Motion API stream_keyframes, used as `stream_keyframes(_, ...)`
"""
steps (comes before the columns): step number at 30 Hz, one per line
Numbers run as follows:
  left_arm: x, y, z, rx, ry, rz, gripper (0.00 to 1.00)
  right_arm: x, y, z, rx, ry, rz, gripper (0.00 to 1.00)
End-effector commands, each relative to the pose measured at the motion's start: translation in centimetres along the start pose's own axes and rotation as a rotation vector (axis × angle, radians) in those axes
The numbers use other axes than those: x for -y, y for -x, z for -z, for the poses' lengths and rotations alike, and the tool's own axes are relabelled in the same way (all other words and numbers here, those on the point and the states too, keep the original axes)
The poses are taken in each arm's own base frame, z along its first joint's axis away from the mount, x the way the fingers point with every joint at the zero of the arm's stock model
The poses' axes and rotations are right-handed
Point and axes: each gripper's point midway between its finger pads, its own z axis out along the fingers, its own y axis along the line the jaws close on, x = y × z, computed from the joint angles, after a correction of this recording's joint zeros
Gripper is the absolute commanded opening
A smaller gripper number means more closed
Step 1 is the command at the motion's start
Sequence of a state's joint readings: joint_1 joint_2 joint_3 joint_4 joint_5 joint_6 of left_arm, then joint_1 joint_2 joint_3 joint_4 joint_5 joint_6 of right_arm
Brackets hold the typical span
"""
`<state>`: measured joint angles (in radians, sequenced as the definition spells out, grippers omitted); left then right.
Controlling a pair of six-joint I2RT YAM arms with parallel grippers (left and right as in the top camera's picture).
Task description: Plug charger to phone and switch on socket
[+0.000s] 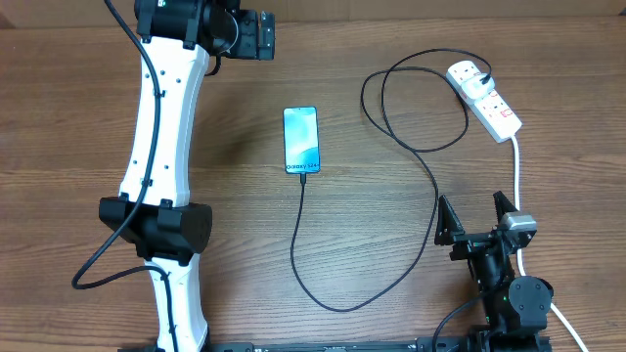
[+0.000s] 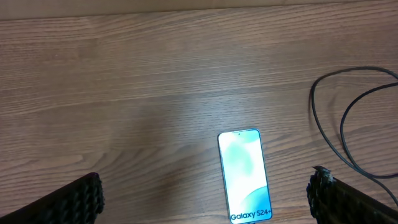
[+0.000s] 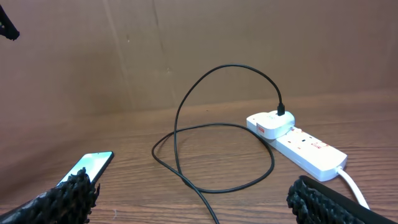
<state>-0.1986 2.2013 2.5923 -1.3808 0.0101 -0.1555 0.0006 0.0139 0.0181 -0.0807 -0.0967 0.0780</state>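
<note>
The phone (image 1: 301,140) lies flat mid-table, screen lit blue-cyan; it also shows in the left wrist view (image 2: 244,175) and the right wrist view (image 3: 87,167). The black charger cable (image 1: 323,284) runs from the phone's near end, loops across the table, and ends in a white plug (image 1: 466,72) seated in the white socket strip (image 1: 491,106). The strip also shows in the right wrist view (image 3: 305,148). My left gripper (image 2: 205,202) is open and empty, at the far left of the table. My right gripper (image 1: 476,217) is open and empty near the front right.
The strip's thick white cord (image 1: 516,171) runs toward the front right past my right arm. The black cable loops (image 3: 211,155) lie between the phone and the strip. A brown wall stands behind the table in the right wrist view.
</note>
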Motion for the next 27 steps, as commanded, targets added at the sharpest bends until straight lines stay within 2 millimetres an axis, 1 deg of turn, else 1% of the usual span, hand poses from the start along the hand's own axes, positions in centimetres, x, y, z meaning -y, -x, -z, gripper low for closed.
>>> stream_keyframes(1,-0.3,0.0,-0.2,-0.001,0.012,0.010,1.00,0.2,-0.1,0.0,0.006,-0.009,0.005,1.00)
stream_keyframes(4,-0.4,0.0,-0.1,0.000,0.016,0.008,1.00,0.2,-0.1,0.0,0.006,-0.009,0.005,1.00)
stream_keyframes(6,-0.6,-0.5,0.5,-0.015,0.029,-0.004,1.00,0.2,-0.1,0.0,0.006,-0.009,0.005,1.00)
stream_keyframes(9,-1.0,-1.6,1.5,-0.034,0.044,-0.004,1.00,0.2,-0.1,0.0,0.006,-0.009,0.005,1.00)
stream_keyframes(12,-1.4,-3.3,2.1,-0.033,0.054,-0.005,1.00,0.2,-0.1,0.0,0.006,-0.009,0.005,1.00)
stream_keyframes(13,-1.8,-4.5,2.2,-0.018,0.061,-0.004,1.00,0.2,-0.1,0.0,0.006,-0.009,0.005,1.00)
stream_keyframes(15,-2.5,-5.8,2.3,-0.001,0.087,-0.004,1.00,0.2,-0.1,0.0,0.006,-0.009,0.005,1.00)
stream_keyframes(17,-3.5,-7.7,2.6,0.011,0.128,-0.004,1.00,0.2,-0.1,0.0,0.006,-0.009,0.005,1.00)
stream_keyframes(21,-4.6,-12.4,4.2,-0.018,0.156,-0.007,1.00,0.2,-0.1,0.0,0.006,-0.009,0.005,1.00)
stream_keyframes(24,-6.1,-14.5,5.4,0.004,0.221,-0.006,1.00,0.2,-0.1,0.0,0.006,-0.009,0.005,1.00)
stream_keyframes(25,-6.6,-15.8,6.0,0.022,0.235,-0.005,0.99,0.2,-0.1,0.0,0.006,-0.009,0.005,1.00)
stream_keyframes(27,-6.8,-16.6,6.2,0.064,0.234,0.000,1.00,0.2,-0.1,0.0,0.006,-0.009,0.005,1.00)
